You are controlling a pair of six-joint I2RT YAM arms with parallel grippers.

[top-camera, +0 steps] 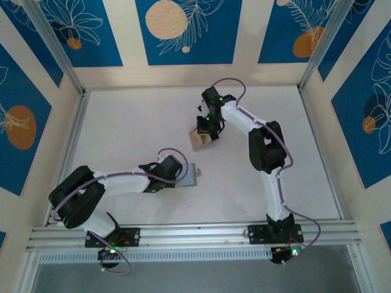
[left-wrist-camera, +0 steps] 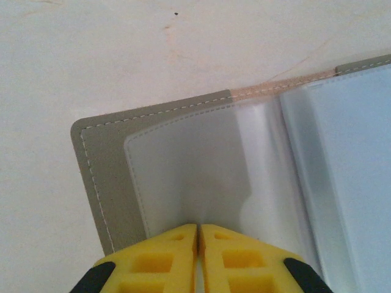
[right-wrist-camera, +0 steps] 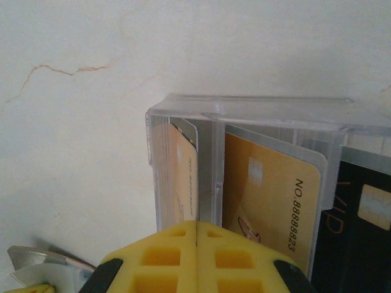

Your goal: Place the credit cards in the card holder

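Obs: the card holder (left-wrist-camera: 104,177) lies open on the table (top-camera: 122,128), just ahead of the left arm, its clear sleeve (left-wrist-camera: 201,165) facing up. I see the left gripper (left-wrist-camera: 198,238) pinched together on that sleeve's edge. The credit cards (right-wrist-camera: 272,195), tan plus one black, stand in the clear case (right-wrist-camera: 244,110) farther back. The right gripper (right-wrist-camera: 197,235) is closed against the case; I cannot tell whether a card is pinched.

Overhead view looks down on table (top-camera: 140,122); both wrist views close-up on same table.
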